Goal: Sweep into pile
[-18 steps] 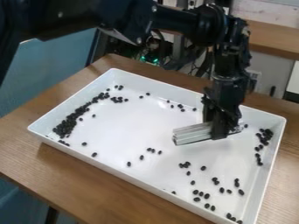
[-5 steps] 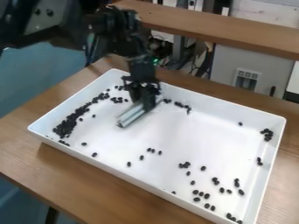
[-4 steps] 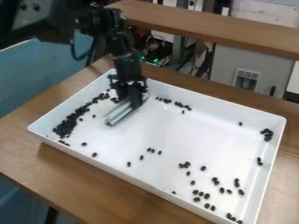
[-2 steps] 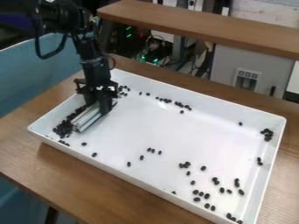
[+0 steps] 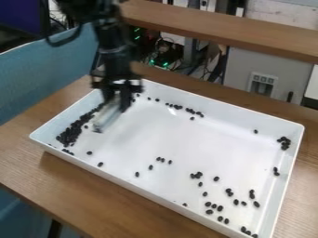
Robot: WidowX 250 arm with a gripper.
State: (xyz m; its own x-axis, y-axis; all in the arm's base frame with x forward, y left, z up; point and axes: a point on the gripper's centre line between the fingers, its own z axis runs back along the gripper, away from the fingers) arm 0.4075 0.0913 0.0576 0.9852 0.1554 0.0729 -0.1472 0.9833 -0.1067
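Note:
The black gripper hangs over the far left part of the white tray, shut on a pale grey bar that slants down toward the lower left. Just left of the bar, a dense band of black beans lies along the tray's left wall; the gripper hides part of its far end. More beans form a short row by the far wall. Small groups are at the right wall, and loose beans are scattered over the near right and middle floor.
Raised walls ring the tray, which stands on a brown wooden table. Behind it are a wooden shelf, a grey cabinet and cables with green lights. A blue surface lies to the left.
The gripper carried the bar from the tray's right side leftward to the bean band, then moved slightly back right and away from the left wall. Some right-side and far-wall beans have shifted.

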